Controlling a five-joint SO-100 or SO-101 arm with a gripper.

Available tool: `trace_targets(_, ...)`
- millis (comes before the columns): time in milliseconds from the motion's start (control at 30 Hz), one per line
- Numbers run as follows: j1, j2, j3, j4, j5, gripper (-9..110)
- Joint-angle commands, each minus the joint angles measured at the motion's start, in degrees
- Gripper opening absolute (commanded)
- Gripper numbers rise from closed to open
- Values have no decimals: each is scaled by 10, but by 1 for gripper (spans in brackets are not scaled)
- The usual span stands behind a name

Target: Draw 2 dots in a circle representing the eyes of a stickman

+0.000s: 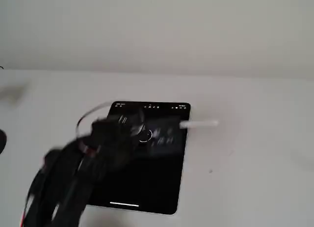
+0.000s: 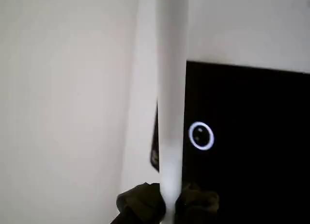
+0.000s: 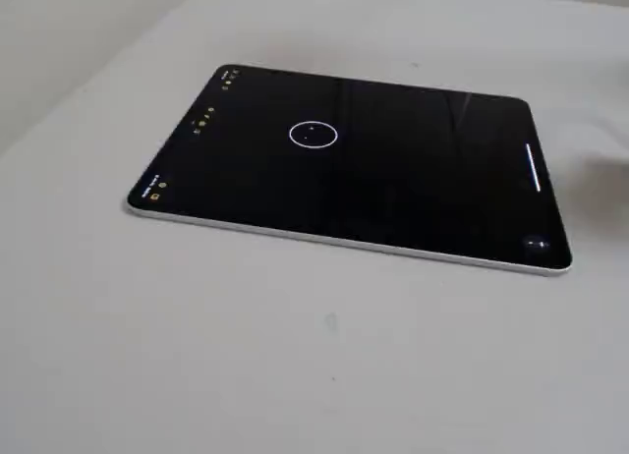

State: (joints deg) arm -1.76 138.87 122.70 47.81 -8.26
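Observation:
A black tablet [image 1: 147,183] lies flat on the white table and shows in all views. A thin white circle [image 3: 314,134] is drawn on its screen, also seen in the wrist view [image 2: 201,136] and a fixed view [image 1: 144,135]. Two faint small dots seem to sit inside it. My gripper [image 2: 169,203] is shut on a white stylus [image 2: 172,98]. The blurred arm comes in from the lower left in a fixed view, with the gripper [image 1: 126,127] over the screen. The stylus [image 1: 198,124] sticks out past the tablet's right edge, away from the circle.
The white table [image 3: 295,356] surrounds the tablet, with a pale wall [image 1: 157,25] behind it. A row of small app icons [image 3: 201,120] runs along one short edge of the screen. A dark object [image 1: 2,141] sits at the left edge of a fixed view.

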Motion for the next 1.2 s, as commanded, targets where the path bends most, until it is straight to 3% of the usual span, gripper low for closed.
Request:
trace_targets(0, -4, 176, 116, 5, -25, 0)
trace_targets(467, -25, 513, 420, 122, -63, 0)
trace_targets(667, 2, 516, 473, 139, 16, 0)
trace_targets(1167, 12, 516, 509, 151, 1, 0)
